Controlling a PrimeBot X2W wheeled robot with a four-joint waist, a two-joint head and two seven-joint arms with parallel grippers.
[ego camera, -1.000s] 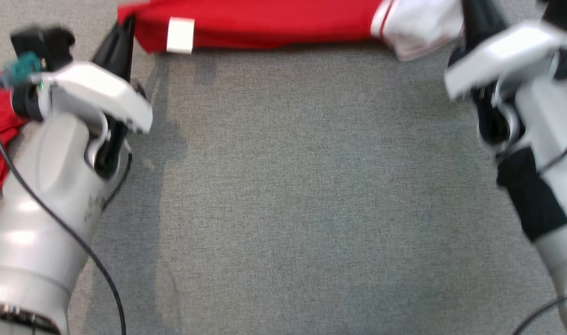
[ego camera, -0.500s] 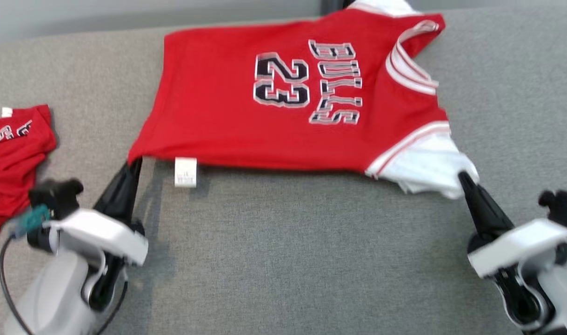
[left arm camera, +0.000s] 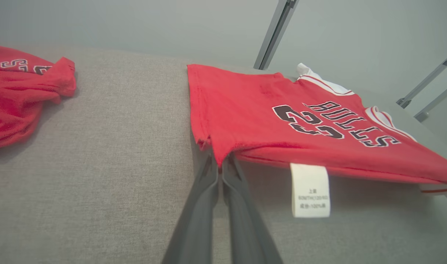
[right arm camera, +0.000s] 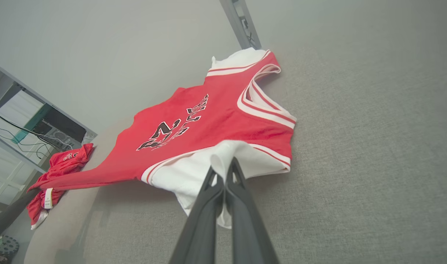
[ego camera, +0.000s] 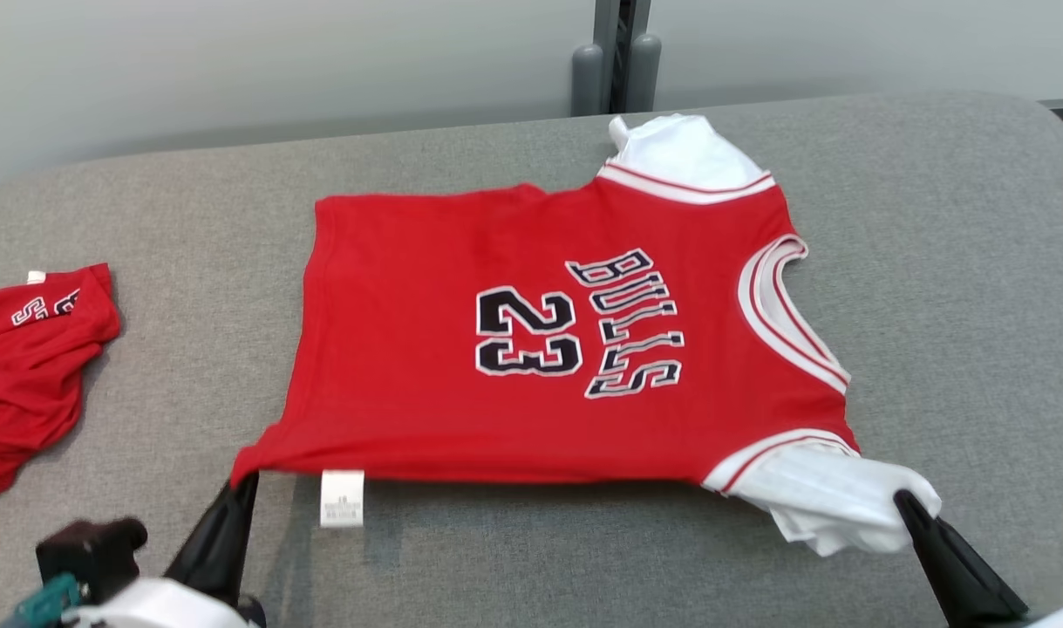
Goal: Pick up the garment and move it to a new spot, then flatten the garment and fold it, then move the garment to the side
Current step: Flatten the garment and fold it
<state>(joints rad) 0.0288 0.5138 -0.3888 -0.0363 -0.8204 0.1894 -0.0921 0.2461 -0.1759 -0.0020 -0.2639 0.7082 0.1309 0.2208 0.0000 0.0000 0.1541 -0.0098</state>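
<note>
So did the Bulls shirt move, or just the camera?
Yes. Against the other red garment on the left, the jersey has slid toward the robot, pulled by the left gripper and right gripper. The camera tilted too.

Dark tapered fingers [left arm camera: 197,220] (white housing [ego camera: 160,608], teal connector [ego camera: 47,602])

A crumpled red printed garment [ego camera: 27,375] lies at the grey fabric surface's [ego camera: 932,262] left edge, a grey post [ego camera: 616,65] against the pale wall [ego camera: 235,70] behind.
</note>
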